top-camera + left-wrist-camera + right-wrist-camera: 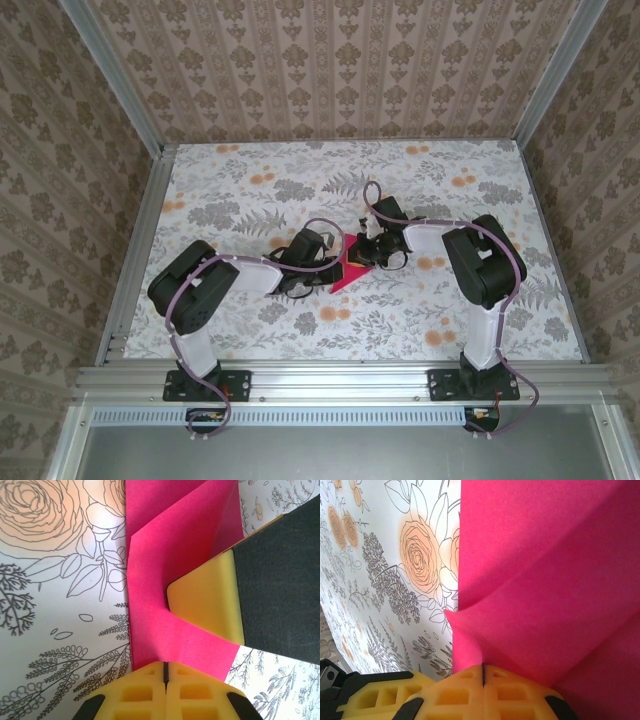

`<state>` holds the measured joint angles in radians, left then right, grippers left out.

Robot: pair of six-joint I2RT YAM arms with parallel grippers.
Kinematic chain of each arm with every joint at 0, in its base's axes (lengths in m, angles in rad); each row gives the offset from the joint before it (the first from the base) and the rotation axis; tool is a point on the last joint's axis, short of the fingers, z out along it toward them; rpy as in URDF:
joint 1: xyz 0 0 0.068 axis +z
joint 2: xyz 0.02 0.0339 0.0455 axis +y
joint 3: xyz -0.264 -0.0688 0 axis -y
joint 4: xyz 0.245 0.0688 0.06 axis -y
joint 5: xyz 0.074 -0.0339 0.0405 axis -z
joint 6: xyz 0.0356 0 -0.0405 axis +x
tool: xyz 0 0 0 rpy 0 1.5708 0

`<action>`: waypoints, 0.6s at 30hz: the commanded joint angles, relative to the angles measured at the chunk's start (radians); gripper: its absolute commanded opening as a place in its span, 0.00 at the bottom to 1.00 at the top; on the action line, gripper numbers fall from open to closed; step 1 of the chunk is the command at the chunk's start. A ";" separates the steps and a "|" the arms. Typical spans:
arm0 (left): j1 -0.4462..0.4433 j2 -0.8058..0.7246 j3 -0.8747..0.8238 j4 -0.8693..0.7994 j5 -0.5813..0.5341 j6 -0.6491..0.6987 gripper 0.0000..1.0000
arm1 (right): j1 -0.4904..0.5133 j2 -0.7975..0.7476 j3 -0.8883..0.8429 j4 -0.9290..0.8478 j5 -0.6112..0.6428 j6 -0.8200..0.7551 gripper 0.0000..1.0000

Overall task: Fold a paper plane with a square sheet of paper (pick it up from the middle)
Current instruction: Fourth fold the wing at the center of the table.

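**Two tools closed on a folded magenta sheet at mid-surface**

Both arms reach inward over the floral-patterned surface (250, 180) and meet near its middle, where the paper sheet (350, 272) lies as a small, pointed, creased shape between them. From overhead, the left tool (322, 262) comes to the sheet from the left and the right tool (368, 254) from the upper right, the two tips close together.

From the left wrist, the left tool (165, 672) has its yellow fingers pressed together, with only a thin dark seam between them. The paper sheet (170, 555) runs from the top of that view down to these fingertips, one folded layer lying over another with a slanted edge. Its lower edge meets the tips, but I cannot tell whether any paper sits between them. A yellow pad on a dark body (205, 605), apparently a finger of the other tool, lies across the right part of the sheet.

From the right wrist, the right tool (483, 675) is likewise fully closed. The paper sheet (545, 580) rises off the surface (395, 580) in a raised ridge that runs straight into the seam between the fingers, so this tool pinches the paper at that fold. The left edge of the sheet stands straight against the printed flowers.
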<state>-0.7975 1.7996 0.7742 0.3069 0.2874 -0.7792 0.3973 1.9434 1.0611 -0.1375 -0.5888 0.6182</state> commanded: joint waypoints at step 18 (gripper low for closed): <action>0.006 -0.174 -0.019 -0.172 -0.045 0.028 0.06 | 0.055 0.008 -0.102 0.028 0.066 0.065 0.05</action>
<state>-0.7971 1.7065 0.7712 0.1860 0.2779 -0.7765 0.4160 1.9305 1.0199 -0.0769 -0.5831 0.6357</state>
